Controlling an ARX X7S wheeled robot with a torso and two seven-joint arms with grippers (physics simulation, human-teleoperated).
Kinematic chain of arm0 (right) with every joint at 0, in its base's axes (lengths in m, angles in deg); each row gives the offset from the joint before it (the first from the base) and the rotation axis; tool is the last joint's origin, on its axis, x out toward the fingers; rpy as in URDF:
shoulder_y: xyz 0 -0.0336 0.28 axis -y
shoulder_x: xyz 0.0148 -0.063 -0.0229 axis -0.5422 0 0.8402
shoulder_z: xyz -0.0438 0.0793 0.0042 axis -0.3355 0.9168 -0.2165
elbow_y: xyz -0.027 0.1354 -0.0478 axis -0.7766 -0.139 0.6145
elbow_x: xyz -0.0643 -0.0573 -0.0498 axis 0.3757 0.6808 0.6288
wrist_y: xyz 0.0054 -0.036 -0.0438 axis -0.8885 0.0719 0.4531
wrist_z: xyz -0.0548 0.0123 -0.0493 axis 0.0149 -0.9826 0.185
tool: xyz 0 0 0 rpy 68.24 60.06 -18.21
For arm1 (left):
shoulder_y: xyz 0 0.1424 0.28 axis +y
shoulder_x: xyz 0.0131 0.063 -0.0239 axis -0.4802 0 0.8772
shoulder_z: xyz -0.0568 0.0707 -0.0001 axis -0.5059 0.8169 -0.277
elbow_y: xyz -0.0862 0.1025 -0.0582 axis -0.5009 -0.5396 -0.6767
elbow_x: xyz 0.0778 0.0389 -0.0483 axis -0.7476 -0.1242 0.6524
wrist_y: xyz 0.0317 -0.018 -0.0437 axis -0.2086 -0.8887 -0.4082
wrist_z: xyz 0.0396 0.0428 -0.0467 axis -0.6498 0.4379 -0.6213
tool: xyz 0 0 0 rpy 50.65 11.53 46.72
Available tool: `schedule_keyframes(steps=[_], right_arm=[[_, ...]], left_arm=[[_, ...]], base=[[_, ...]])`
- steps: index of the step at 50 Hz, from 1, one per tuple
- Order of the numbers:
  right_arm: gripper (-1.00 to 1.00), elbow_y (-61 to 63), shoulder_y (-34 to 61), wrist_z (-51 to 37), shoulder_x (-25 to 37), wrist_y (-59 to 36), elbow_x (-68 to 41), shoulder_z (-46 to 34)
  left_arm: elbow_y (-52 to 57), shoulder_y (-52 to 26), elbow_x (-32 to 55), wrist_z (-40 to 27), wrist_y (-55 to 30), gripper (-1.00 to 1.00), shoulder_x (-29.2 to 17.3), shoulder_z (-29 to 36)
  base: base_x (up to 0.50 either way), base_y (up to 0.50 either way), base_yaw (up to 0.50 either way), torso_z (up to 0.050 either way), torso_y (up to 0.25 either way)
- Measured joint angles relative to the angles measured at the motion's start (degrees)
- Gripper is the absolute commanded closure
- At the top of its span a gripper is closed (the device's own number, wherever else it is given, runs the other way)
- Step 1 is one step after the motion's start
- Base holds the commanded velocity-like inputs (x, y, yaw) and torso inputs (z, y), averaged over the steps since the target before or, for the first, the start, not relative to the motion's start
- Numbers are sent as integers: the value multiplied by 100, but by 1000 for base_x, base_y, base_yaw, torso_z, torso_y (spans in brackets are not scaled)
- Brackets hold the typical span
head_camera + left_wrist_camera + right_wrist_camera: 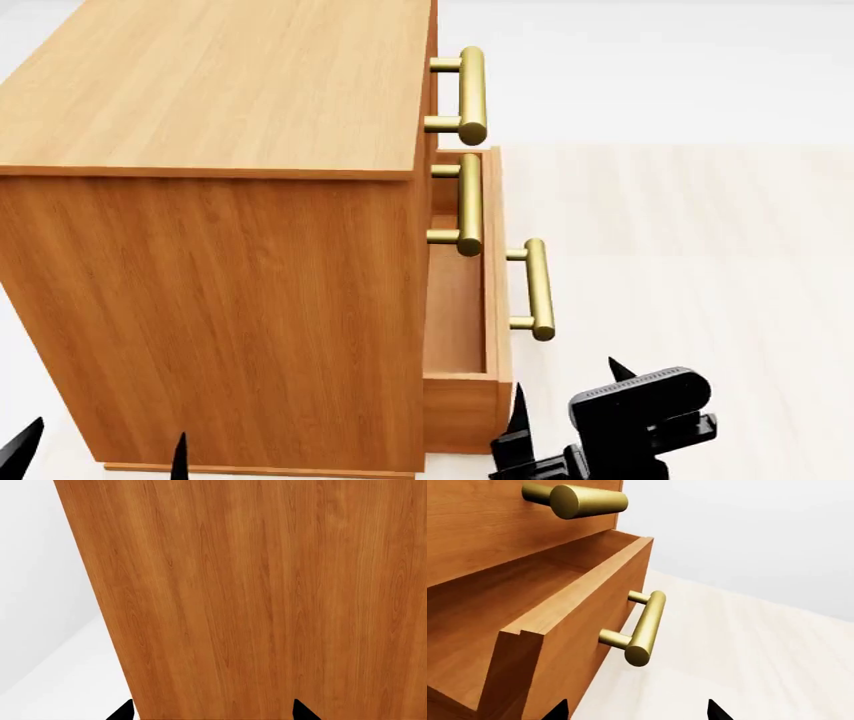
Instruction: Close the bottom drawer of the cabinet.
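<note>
The orange-brown cabinet [214, 290] stands at the left of the head view, seen from its side, with three brass bar handles facing right. The bottom drawer [470, 330] is pulled partly out, and its brass handle [535, 290] sticks out further than the two above. In the right wrist view the open drawer [560, 630] and its handle [644, 627] are close ahead. My right gripper [567, 400] is open and empty, low beside the drawer's front corner. My left gripper [100, 450] is open and empty, facing the cabinet's side panel [253, 600].
The middle drawer's handle [467, 205] and the top drawer's handle [470, 95] are above the open drawer. Pale wooden floor [694, 260] stretches to the right of the cabinet. A white wall shows behind.
</note>
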Motion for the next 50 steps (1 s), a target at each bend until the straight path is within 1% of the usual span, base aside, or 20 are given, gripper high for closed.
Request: schedule_keyframes(steps=[9,27,39,50], right_arm=[[-100,-284,125,-22,-118,157,118,-121],[-100,-349,174,-21,-252,179,252,-326],[-100,-145,134,-21,-285,43,353,-489],[-100,337,47,128,-222,-267,409,-677]], left_arm=[[-13,0,20,-15,24,-100,-16,-10],[10,1,54,-54,24,-100,-50,-15],[-9,17,68,-73,58,-100,-70,-7],[-20,14,71,-97,62,-100,-87,9]], base=[[0,0,0,0,0],[0,0,0,0,0],[0,0,0,0,0],[0,0,0,0,0]])
